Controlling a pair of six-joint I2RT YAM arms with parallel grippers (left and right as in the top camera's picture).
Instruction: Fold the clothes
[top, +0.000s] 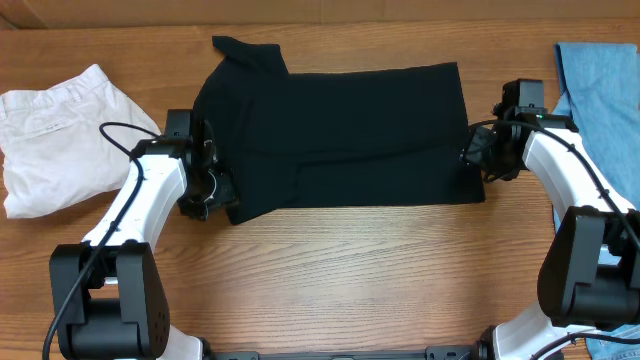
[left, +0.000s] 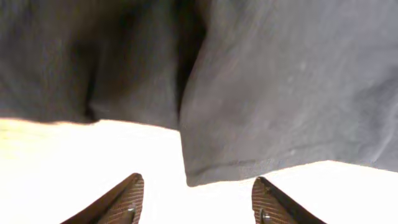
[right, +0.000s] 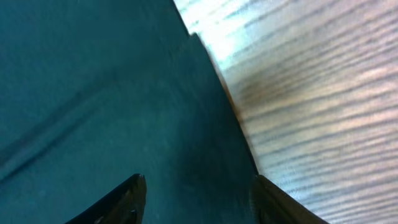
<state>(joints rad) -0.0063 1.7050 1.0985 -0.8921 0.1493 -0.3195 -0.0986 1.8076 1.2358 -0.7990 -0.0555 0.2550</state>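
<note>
A black garment (top: 340, 135) lies partly folded across the middle of the wooden table. My left gripper (top: 212, 190) is open at its lower left corner; in the left wrist view the dark cloth's hem corner (left: 205, 171) lies just ahead of the spread fingers (left: 196, 199), with nothing between them. My right gripper (top: 472, 160) is open at the garment's right edge; in the right wrist view its fingers (right: 199, 202) straddle the dark cloth (right: 112, 93) beside the cloth's edge, with bare wood to the right.
A white garment (top: 60, 140) lies folded at the left of the table. A blue garment (top: 605, 90) lies at the right edge. Wooden tabletop (top: 350, 270) runs along the front.
</note>
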